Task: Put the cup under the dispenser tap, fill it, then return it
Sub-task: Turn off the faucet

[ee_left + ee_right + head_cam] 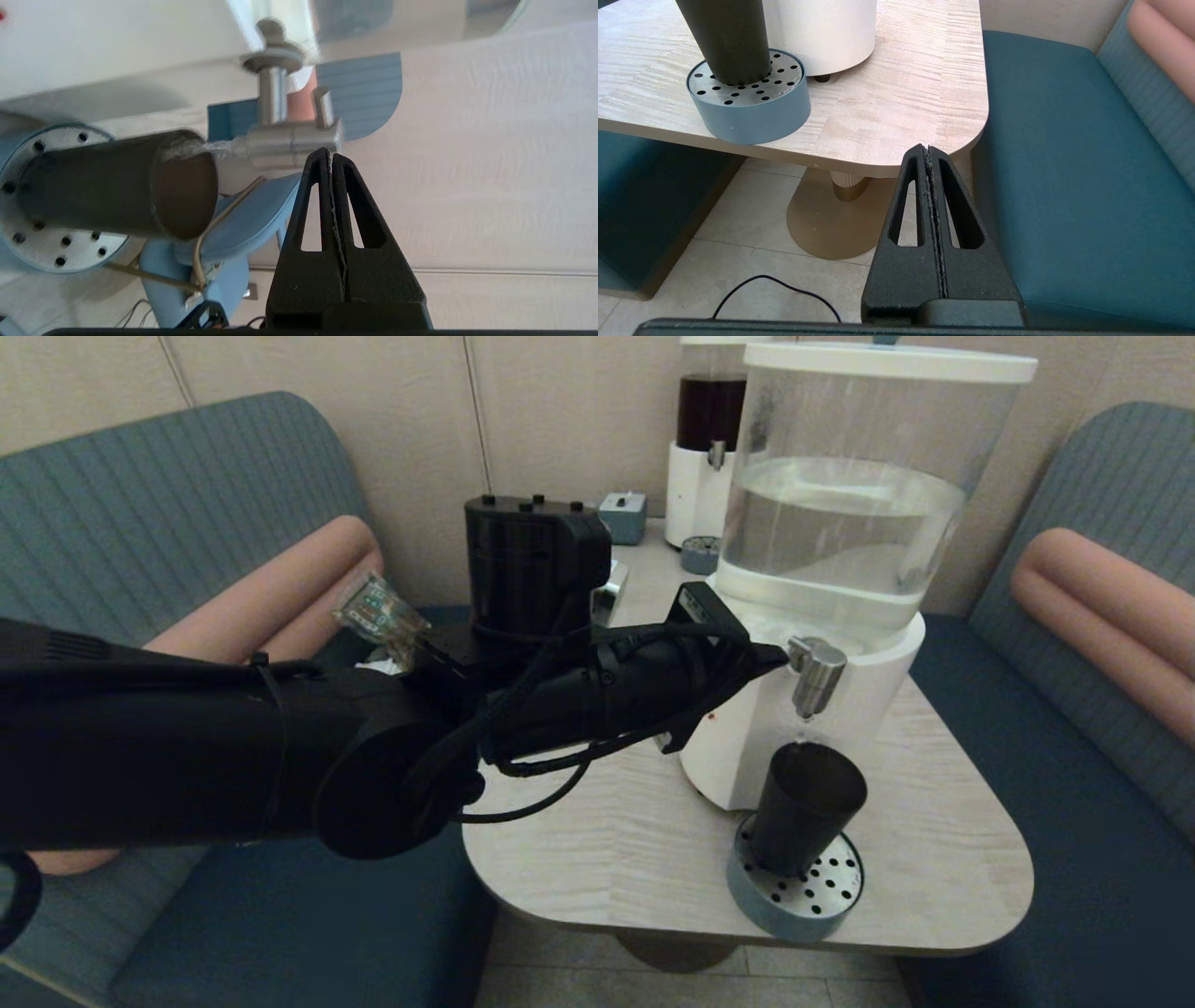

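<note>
So the cup (805,807) is already parked upright on the perforated blue drip tray (810,903) at the tabletop (616,840) edge, right under the dispenser tap (816,674), mouth up, long axis vertical. In the left wrist view there's a thin stream running from the spout into the cup's mouth, so I'd say we're in the filling step.

The left gripper (770,658) has its jaws pressed fully together with nothing between them, and the tip is right up against the tap's steel body, on the end away from the spout. Looks like it's using the closed tip as a poker to work the tap rather than grabbing anything. I can't tell for sure whether it's actually touching or just a hair off.

Key bit for what comes next: the cup sits below and off to one side of the jaws, beneath the spout. To fetch it, the left arm would need to back off the tap, drop down and open wide enough to take the tumbler from the side.

The left arm is clearly the nearer one. The right gripper (928,154) is parked low beside the tabletop corner, jaws together and empty.
</note>
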